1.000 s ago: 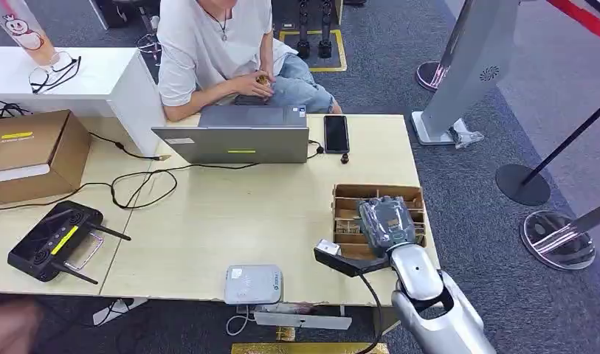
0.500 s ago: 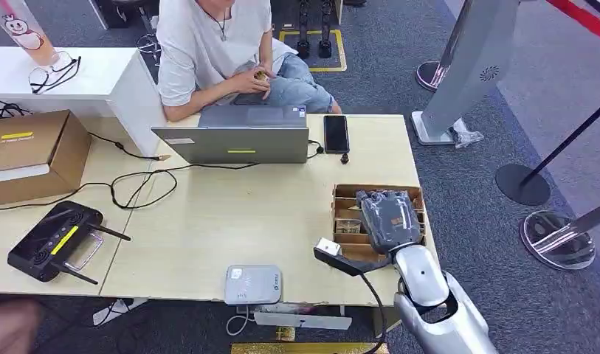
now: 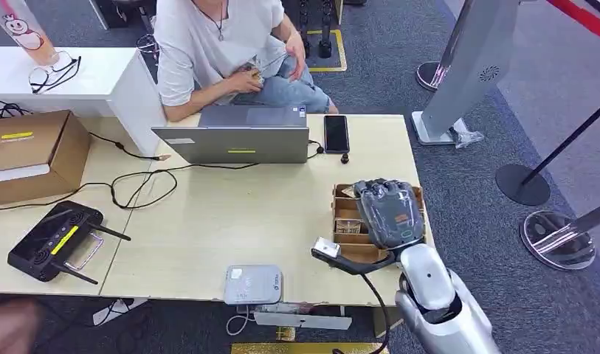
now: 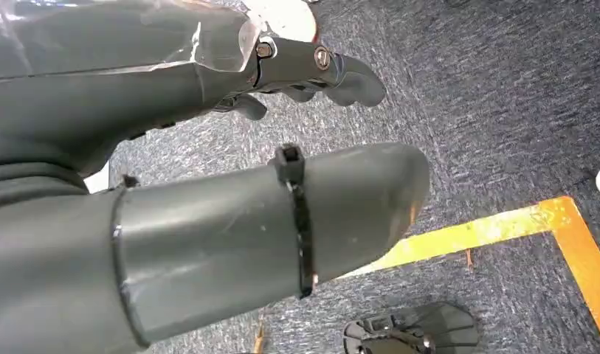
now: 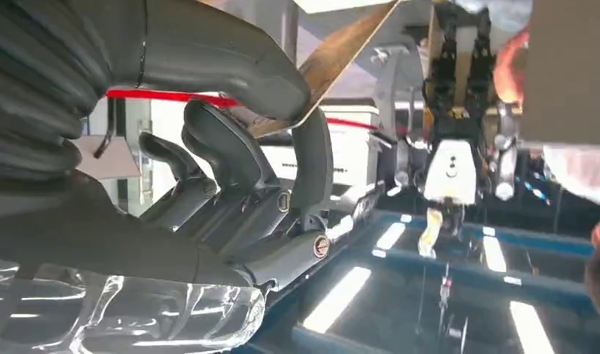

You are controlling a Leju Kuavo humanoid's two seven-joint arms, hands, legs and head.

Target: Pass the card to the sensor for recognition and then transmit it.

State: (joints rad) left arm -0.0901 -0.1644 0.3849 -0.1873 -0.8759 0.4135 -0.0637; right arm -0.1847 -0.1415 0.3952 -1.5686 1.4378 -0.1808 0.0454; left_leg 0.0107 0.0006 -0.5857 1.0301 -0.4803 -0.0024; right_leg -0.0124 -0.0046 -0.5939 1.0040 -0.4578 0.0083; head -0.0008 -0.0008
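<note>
Card [image 5: 341, 55]: a thin brown one is pinched between the right hand's [image 3: 386, 212] thick grey thumb [image 5: 208, 59] and a darker finger [image 5: 311, 158] in the right wrist view; its far end is cut off by the frame edge and no print can be read on the face that shows. From the head view the back of that hand hovers over the cardboard tray [image 3: 345, 214] at the table's [image 3: 245, 214] right edge and hides part of the card and most of the tray's compartments, so their contents are only partly seen. The white sensor box [image 3: 253, 284] sits at the near table edge, well apart from the hand; it bears a small mark too small to read.

The left hand [image 4: 208, 147] hangs over blue-grey carpet [image 4: 503, 110] with an orange floor line [image 4: 503, 228]; its thumb and fingers stand apart with nothing between them.

A person [image 3: 215, 44] sits behind the grey laptop [image 3: 238, 140], head cut off by the frame. A black phone [image 3: 336, 133] lies beside the laptop. A black controller [image 3: 53, 240] with a yellow strip and a cardboard box [image 3: 31, 151] with a yellow label lie at the left; the label's writing is illegible.
</note>
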